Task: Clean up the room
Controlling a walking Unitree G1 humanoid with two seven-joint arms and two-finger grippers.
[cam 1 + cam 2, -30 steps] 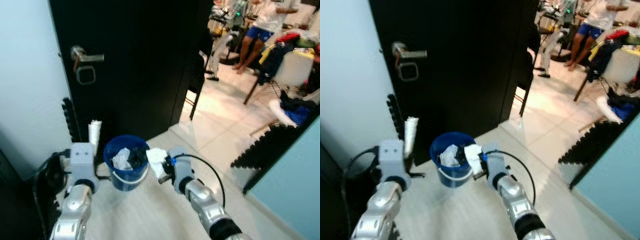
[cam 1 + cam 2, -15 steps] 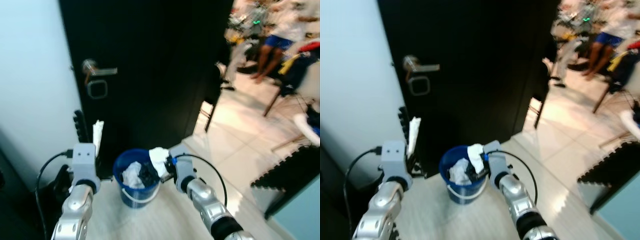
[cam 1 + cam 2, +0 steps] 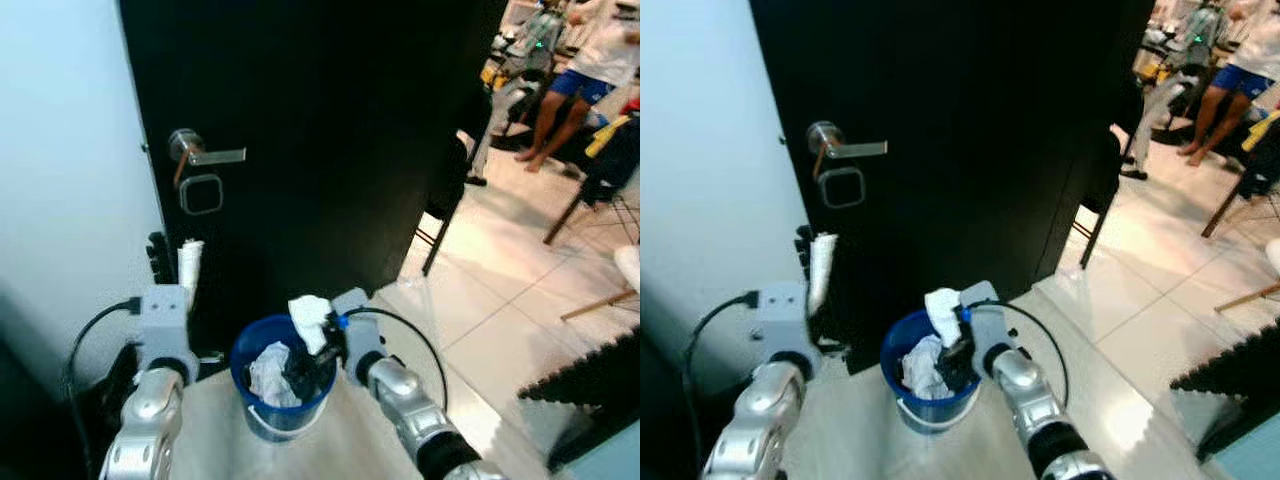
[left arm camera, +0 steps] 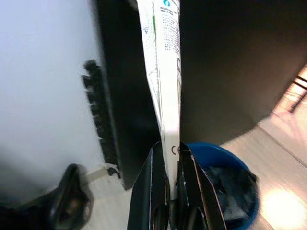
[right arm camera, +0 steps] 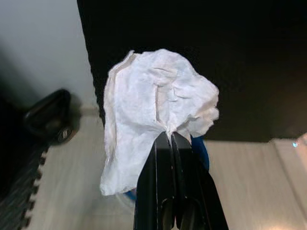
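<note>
Left eye view, items listed against the blue bucket (image 3: 283, 385) on the pale floor (image 3: 370, 445) by the black door (image 3: 320, 140).

Right gripper (image 3: 322, 350): fingers closed on a crumpled white tissue (image 3: 309, 318), held above the bucket's rim on the side away from the wall, probably so that it falls among the paper and dark scraps already inside once let go. In the right wrist view the tissue (image 5: 153, 112) bunches above the pinch and hangs down one side; no clear long axis.

Left gripper (image 4: 168, 158): fingers closed on the lower end of a flattened white printed tube (image 4: 163, 72). Tube (image 3: 188, 272) stands beside the bucket on the wall side, long axis close to upright, free end up. Likely waiting its turn for the bucket.
</note>
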